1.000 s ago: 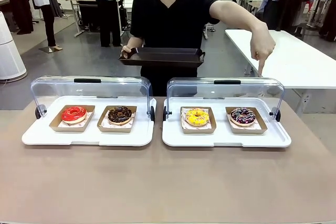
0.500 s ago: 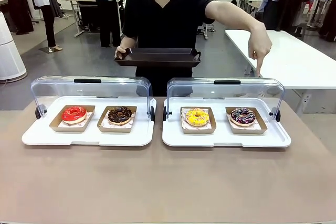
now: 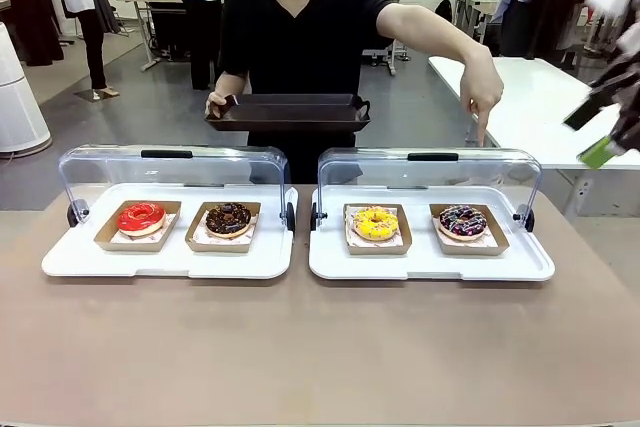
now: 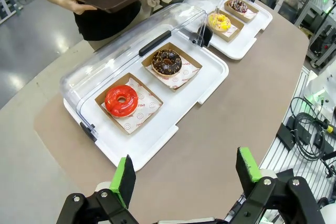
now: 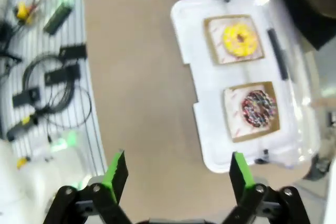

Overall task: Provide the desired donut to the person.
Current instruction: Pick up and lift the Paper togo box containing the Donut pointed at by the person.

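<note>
pointing hand singles out the sprinkled donut — soft, smeary glaze, so probably lift by its cardboard tray rim; left gripper and right gripper both gape empty.

Four donuts are counted: one red-glazed donut, one chocolate donut, one yellow donut and one sprinkled donut. Four brown paper trays are seen, one beneath each. Two white display trays and two clear lids are counted. One dark serving tray and several people are seen. Two end effectors are counted: the left end effector and the right end effector.
</note>
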Action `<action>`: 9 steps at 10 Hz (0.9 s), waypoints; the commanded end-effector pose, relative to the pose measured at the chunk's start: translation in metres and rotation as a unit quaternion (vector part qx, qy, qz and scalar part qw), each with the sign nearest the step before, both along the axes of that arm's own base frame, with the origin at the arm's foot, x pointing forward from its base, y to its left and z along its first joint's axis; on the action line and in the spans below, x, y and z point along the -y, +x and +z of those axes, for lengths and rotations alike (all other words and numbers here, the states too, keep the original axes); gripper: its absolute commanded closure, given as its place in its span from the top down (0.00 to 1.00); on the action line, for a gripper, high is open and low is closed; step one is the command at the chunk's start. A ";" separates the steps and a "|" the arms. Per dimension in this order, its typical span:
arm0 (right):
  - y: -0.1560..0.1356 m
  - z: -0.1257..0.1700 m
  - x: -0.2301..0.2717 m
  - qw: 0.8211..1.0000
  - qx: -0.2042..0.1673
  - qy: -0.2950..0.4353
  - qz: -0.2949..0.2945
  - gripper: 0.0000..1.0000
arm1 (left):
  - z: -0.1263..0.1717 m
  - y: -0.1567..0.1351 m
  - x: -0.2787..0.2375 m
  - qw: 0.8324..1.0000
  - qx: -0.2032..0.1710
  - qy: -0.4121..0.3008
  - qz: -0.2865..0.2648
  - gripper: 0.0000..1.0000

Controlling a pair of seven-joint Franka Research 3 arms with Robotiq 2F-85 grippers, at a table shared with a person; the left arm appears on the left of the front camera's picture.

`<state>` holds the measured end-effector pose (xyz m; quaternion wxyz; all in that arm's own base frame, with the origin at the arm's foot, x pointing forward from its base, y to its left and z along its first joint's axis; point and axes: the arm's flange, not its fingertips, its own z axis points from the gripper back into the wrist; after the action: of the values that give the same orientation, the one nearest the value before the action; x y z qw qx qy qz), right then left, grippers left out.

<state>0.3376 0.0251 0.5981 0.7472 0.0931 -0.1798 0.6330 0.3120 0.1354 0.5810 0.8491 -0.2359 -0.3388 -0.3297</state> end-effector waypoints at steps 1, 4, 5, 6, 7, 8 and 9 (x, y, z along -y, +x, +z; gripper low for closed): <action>0.018 -0.031 -0.020 0.994 -0.001 -0.078 0.080 1.00 | 0.001 -0.001 -0.001 1.000 0.001 -0.003 0.000 1.00; 0.038 -0.105 -0.045 0.985 -0.035 -0.125 0.113 1.00 | 0.001 -0.001 -0.001 1.000 0.001 -0.003 0.000 1.00; 0.044 -0.128 -0.046 0.983 -0.022 -0.150 0.103 1.00 | 0.001 -0.001 -0.001 1.000 0.001 -0.003 0.000 1.00; 0.050 -0.149 -0.049 0.984 -0.015 -0.150 0.098 1.00 | 0.001 -0.001 -0.001 1.000 0.001 -0.003 0.000 1.00; 0.055 -0.167 -0.053 0.982 0.017 -0.162 0.092 1.00 | 0.001 -0.001 -0.001 1.000 0.001 -0.003 0.000 1.00; 0.054 -0.177 -0.055 0.981 0.031 -0.164 0.099 1.00 | 0.001 -0.001 -0.001 1.000 0.001 -0.003 0.000 1.00; 0.050 -0.182 -0.053 0.982 0.075 -0.163 0.064 1.00 | 0.001 -0.001 -0.001 1.000 0.001 -0.003 0.000 1.00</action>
<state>0.3939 0.0763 0.4245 0.6862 -0.0300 -0.0968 0.7203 0.3119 0.1357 0.5810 0.8493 -0.2358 -0.3388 -0.3292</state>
